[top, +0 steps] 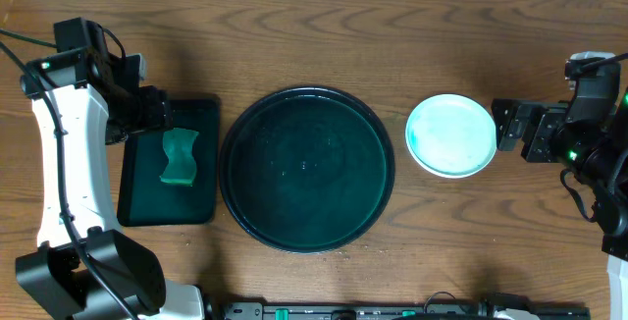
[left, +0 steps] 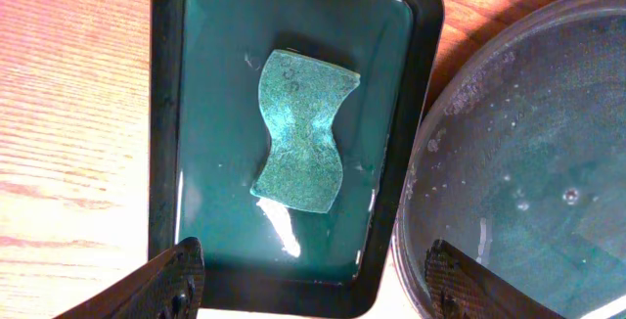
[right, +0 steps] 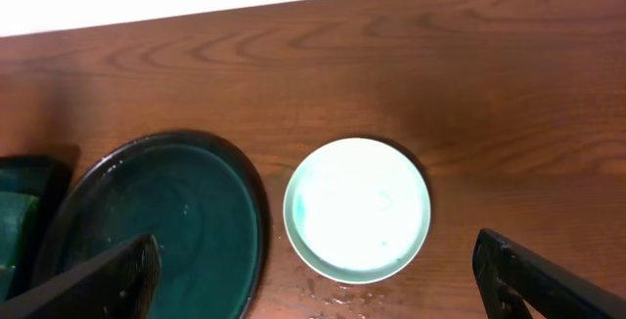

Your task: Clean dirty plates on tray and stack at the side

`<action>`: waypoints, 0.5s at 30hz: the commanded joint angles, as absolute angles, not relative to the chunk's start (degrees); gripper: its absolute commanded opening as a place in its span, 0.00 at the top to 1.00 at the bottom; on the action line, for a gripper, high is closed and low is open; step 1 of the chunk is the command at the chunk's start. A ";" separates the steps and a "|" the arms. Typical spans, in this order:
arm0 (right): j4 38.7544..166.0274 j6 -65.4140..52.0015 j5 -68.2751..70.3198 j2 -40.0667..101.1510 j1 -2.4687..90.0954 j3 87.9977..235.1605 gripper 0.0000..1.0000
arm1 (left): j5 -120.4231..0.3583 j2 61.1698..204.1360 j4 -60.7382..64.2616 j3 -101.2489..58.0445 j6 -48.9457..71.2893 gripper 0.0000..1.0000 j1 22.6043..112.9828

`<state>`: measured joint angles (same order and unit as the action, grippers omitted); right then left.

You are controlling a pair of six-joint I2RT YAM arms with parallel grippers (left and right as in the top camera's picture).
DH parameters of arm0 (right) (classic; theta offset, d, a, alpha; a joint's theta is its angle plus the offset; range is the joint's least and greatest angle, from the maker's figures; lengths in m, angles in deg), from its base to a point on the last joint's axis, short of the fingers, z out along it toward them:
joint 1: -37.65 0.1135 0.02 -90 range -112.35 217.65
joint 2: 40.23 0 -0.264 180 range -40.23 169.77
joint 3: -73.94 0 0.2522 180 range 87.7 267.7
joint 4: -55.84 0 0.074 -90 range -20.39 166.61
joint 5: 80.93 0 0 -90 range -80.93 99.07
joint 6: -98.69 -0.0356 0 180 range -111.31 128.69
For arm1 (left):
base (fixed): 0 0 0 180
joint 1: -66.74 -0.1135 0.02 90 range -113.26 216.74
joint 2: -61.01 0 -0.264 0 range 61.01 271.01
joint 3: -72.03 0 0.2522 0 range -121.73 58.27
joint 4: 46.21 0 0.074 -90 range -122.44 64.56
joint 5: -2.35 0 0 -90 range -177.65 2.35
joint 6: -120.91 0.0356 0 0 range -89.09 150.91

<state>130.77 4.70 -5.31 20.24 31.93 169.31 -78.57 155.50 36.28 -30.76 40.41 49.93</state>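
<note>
The large round black tray [top: 306, 168] sits mid-table with no plates on it; it also shows in the left wrist view [left: 528, 153] and the right wrist view [right: 156, 221]. A mint-turquoise plate with a whitish inside [top: 451, 134] sits on the wood right of the tray, perhaps a stack; I cannot tell how many plates. It shows in the right wrist view [right: 357, 208]. My right gripper [top: 507, 124] is open and empty, just right of the plate [right: 318, 285]. My left gripper [top: 162, 114] is open and empty above the green tray's far end [left: 313, 280].
A small rectangular dark green tray [top: 201, 124] lies left of the round tray and holds a green sponge [top: 181, 156], also seen in the left wrist view [left: 303, 128]. Water drops lie on the wood near the plate [right: 333, 295].
</note>
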 commanded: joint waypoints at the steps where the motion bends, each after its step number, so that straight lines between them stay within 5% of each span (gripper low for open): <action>1: 131.21 6.17 -4.50 19.60 32.35 169.57 0.01 | -78.02 155.83 36.50 -31.22 41.17 0.27 49.73; 7: 118.49 7.89 -2.75 13.88 32.28 158.36 0.01 | -78.02 155.83 36.50 -31.22 41.17 0.27 49.73; 15: 89.86 8.35 -2.79 -4.90 32.39 125.61 0.01 | -78.02 155.83 36.50 -31.22 41.17 0.27 49.73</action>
